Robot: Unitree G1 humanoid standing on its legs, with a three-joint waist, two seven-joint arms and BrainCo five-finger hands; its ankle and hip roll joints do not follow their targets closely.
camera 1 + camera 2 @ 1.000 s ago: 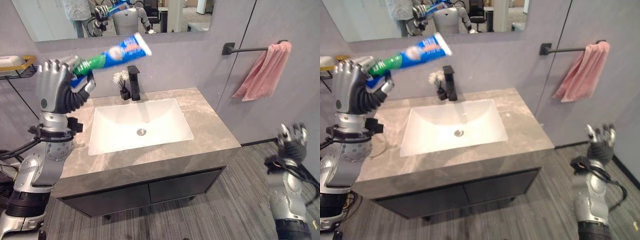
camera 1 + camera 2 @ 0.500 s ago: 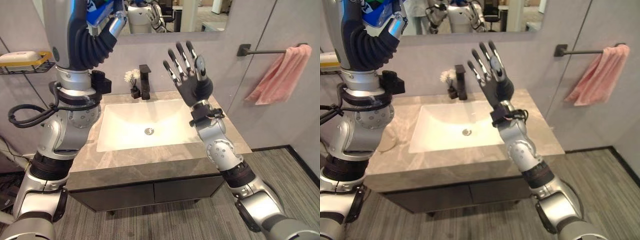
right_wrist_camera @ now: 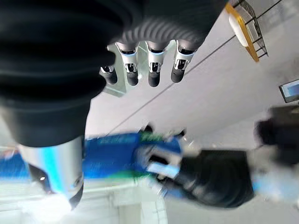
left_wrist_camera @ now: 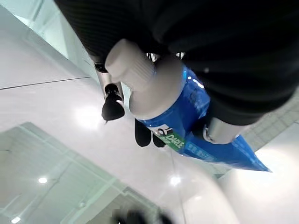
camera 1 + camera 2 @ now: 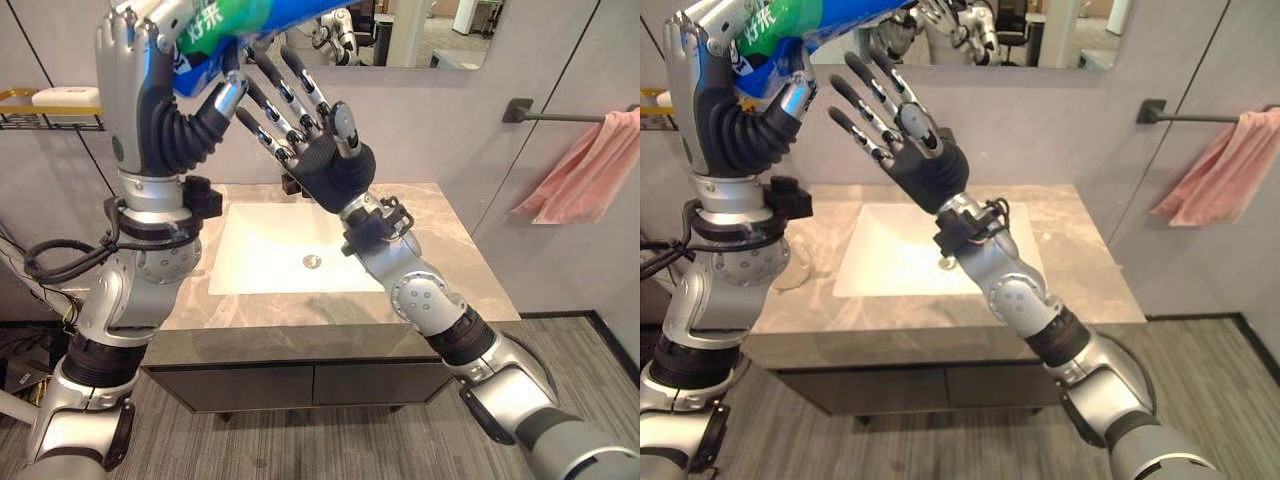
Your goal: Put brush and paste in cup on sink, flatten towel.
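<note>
The left hand (image 5: 150, 95) is holding the paste (image 5: 805, 22) up high, above the left side of the desk (image 5: 440, 255). Its fingers are curling tight around the blue and green tube. The right hand (image 5: 320, 150) is reaching up toward the tube with its fingers (image 5: 862, 100) spread out straight, holding nothing.

The tube is probably light and soft, so it may bend or squish if it is squeezed hard. Its skin looks smooth and may be slippery. A good place to hold it is likely the middle, or near the firm cap (image 4: 135, 74) end.

The two hands are very close, so they could bump. The black tap (image 5: 292, 183) is standing behind the sink (image 5: 270, 250). The pink towel (image 5: 590, 175) is hanging bunched on the bar (image 5: 555, 114), well apart to the right. There is open room over the sink.
</note>
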